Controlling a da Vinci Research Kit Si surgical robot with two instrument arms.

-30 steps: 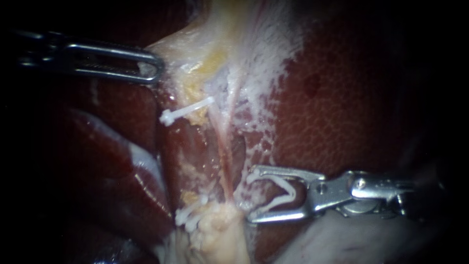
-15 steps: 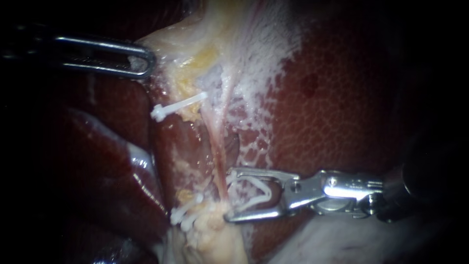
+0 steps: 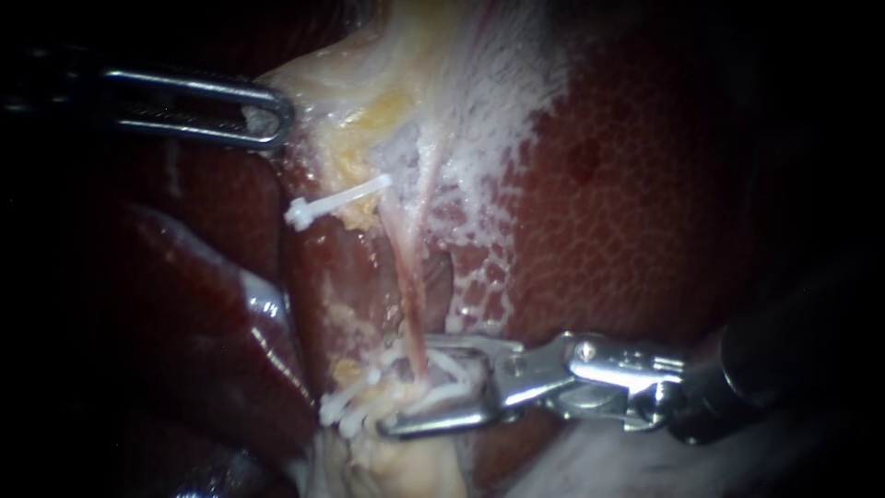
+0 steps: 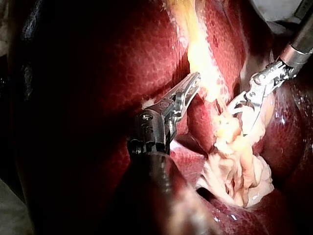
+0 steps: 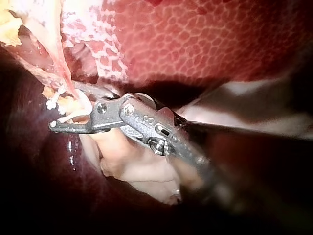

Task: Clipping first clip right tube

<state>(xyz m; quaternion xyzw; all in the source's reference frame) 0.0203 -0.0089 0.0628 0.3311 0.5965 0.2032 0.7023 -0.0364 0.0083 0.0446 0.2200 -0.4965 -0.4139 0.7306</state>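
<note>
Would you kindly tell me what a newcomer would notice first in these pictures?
The right instrument, coming in low from the right, holds an open white clip around the thin pink tube that runs down the middle. At upper left the left instrument grips the pale tissue. Just below it another white clip sits crosswise, with the mottled red liver filling the right side.

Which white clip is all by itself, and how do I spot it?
Start at the big red liver and find the pale strip of tissue beside it. Just below my left instrument, the lone clip lies slanted across that strip's edge. The bunched clips sit lower, and the held clip is between my right instrument's jaws; this one sits alone.
</note>
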